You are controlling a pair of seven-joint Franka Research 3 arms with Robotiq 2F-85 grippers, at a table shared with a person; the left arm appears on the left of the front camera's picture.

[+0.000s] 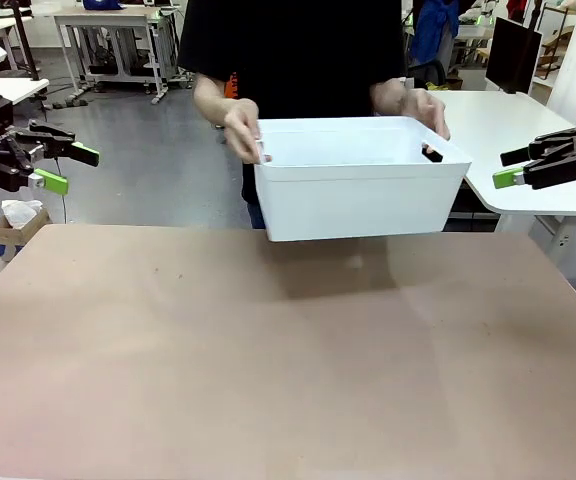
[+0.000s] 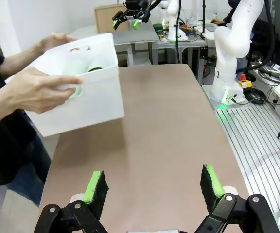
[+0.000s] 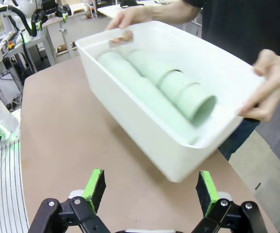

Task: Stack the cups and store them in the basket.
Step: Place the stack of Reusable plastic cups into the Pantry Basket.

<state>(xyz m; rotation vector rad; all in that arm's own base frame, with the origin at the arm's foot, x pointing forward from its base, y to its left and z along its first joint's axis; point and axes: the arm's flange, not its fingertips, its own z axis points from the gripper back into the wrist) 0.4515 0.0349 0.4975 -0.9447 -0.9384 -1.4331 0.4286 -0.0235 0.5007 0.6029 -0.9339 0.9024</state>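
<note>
Both end effectors released, holding nothing: left (image 1: 66, 167), right (image 1: 508, 168). Basket (image 1: 358, 200) ahead of both, between them, lifted off counter (image 1: 288, 360) by person's hands (image 1: 240, 125) at its short-side handles. Cups (image 3: 179, 87) lie nested inside on their sides. Basket likely light, stiff, smooth plastic; grip at rim or slot handles.

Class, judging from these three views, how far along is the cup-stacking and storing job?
Nearly finished. Done: the stacked cups lie on their side inside the basket. In hand: the person's hands hold the basket lifted above the table. Left gripper and right gripper are open and apart from it. Left: seemingly nothing for the robot.
</note>
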